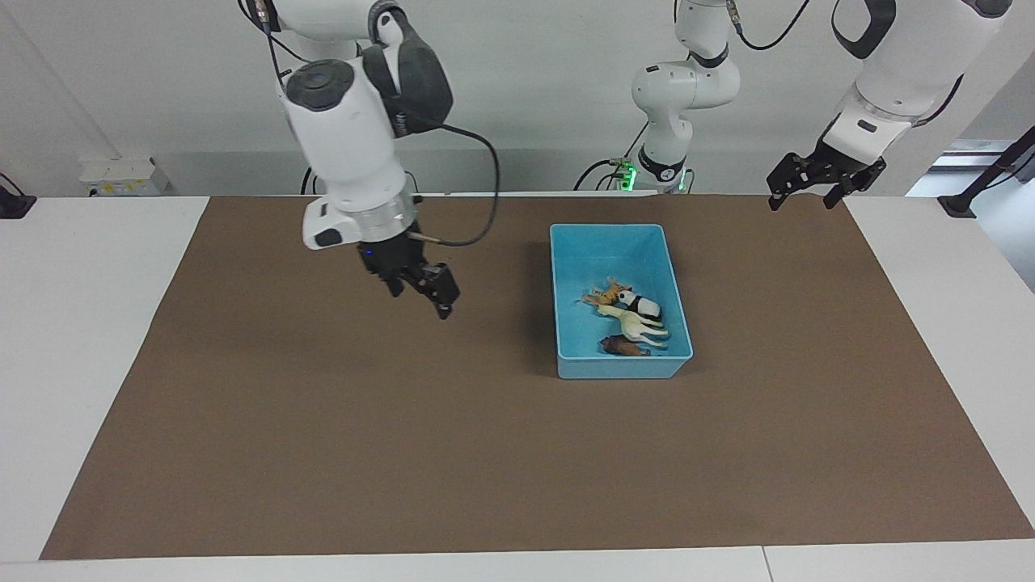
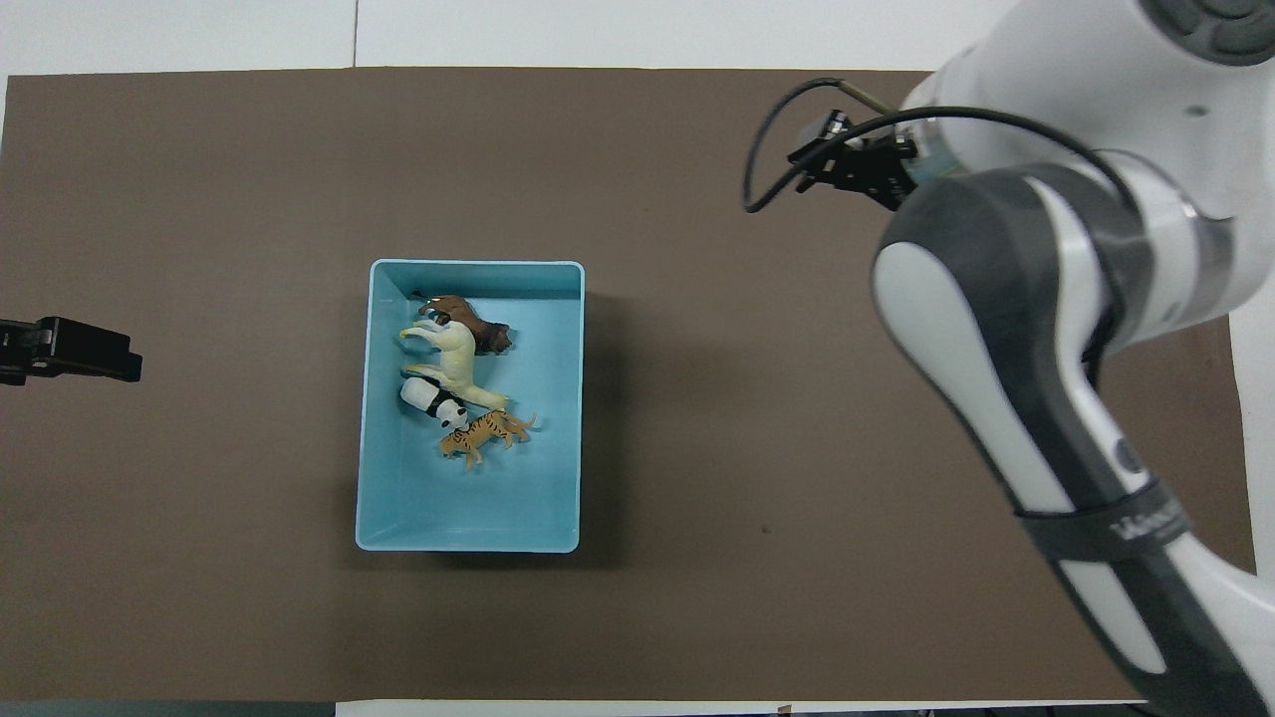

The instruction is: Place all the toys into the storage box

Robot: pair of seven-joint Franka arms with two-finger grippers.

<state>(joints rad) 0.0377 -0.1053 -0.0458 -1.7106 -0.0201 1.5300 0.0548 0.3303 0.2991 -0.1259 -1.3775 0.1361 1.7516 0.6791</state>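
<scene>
Now | light blue box (image 1: 618,246): tiger (image 1: 608,293), panda (image 1: 639,304), cream horse (image 1: 639,326), brown animal (image 1: 623,346) lying inside | right tool (image 1: 424,295) over bare mat, empty, gap unclear | left tool (image 1: 813,190) waits, fingers apart, empty

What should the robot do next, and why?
Probably only retract the right gripper, which hangs over the brown mat holding nothing. The tiger, panda, cream horse and brown animal already lie in the storage box. The left gripper waits.
</scene>
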